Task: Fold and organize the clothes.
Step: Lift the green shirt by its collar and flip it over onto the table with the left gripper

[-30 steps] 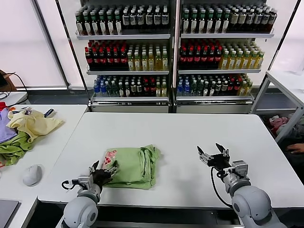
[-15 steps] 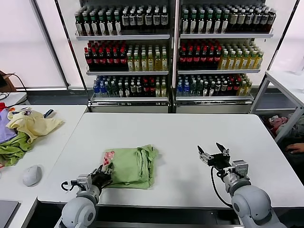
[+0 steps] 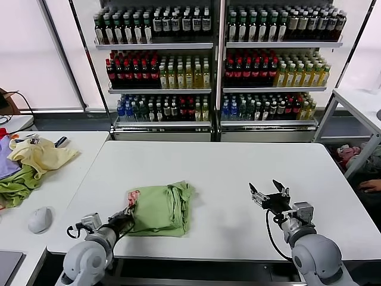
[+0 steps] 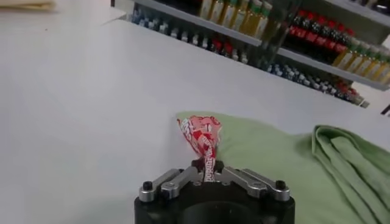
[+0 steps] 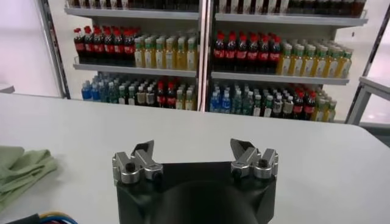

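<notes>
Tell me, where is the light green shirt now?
In the head view, the shirt lies folded on the white table, toward the robot's left, with the left gripper pinching its printed corner.

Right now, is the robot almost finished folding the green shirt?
Partly. The light green thin-fabric shirt already lies in a folded bundle on the white table. The left gripper is shut on its corner with the red-and-white patch. The right gripper waits open, apart. Tidying remains.

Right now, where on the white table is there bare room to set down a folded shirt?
The table is bare behind the light green shirt, toward the shelves, and between the shirt and the open right gripper. The front left is taken: the left gripper is shut on the shirt's patch corner.
</notes>
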Robot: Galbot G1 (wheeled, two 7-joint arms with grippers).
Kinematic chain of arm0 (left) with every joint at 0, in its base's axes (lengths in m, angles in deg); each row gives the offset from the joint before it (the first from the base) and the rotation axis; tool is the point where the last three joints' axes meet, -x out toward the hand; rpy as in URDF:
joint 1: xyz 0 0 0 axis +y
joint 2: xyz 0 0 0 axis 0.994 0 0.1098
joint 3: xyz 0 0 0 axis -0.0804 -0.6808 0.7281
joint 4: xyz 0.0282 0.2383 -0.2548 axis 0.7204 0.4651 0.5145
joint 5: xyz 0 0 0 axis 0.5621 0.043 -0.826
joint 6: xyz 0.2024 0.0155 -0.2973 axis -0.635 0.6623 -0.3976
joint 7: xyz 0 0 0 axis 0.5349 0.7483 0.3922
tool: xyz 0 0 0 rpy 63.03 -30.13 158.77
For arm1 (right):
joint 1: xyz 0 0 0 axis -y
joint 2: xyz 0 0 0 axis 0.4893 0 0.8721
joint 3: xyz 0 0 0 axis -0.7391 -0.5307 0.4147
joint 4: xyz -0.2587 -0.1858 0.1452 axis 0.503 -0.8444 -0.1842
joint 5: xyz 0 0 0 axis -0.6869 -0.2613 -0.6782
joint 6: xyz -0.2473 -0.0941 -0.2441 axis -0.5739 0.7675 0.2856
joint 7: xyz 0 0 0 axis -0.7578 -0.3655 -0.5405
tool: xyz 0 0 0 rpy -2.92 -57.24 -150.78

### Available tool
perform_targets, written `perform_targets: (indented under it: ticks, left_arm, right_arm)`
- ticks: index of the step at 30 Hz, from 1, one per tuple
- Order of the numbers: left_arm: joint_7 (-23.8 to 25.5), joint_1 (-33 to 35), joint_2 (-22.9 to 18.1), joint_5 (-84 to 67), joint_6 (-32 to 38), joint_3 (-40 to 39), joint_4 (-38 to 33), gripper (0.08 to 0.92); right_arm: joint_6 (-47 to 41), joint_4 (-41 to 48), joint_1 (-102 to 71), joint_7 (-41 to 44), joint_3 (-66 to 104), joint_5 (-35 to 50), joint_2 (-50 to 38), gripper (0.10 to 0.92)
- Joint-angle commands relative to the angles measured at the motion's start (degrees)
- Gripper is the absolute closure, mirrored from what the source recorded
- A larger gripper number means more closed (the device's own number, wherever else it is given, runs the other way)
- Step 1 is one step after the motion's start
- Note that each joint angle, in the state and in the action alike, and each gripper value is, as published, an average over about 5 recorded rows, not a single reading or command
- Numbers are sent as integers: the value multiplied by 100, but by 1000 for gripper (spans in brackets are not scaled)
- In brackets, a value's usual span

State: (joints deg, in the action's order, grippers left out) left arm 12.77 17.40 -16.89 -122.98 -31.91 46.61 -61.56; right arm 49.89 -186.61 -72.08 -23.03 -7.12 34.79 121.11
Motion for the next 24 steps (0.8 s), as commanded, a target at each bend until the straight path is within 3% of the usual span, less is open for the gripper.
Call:
perform_targets:
  ticks: [1, 7, 12, 18, 24]
  left_arm:
    - [-65, -135, 711, -1623, -104, 1486, -290, 875]
    - [-141, -353, 1232, -1815, -188, 2200, -371, 875]
    - [-221, -418, 1214, -1542, -179, 1884, -919, 875]
    - [-251, -719, 373, -300, -181, 364, -1343, 875]
    - [-264, -1273, -735, 1182, -169, -1271, -661, 875]
  right_arm:
    - [17, 10, 16, 5, 3, 2, 43, 203]
    - [31, 7, 46, 5, -9, 1, 107, 203]
    - [41, -14, 55, 8, -11, -18, 176, 203]
    - [47, -51, 45, 12, -43, -94, 263, 203]
    - [34, -150, -24, 20, 41, -121, 311, 203]
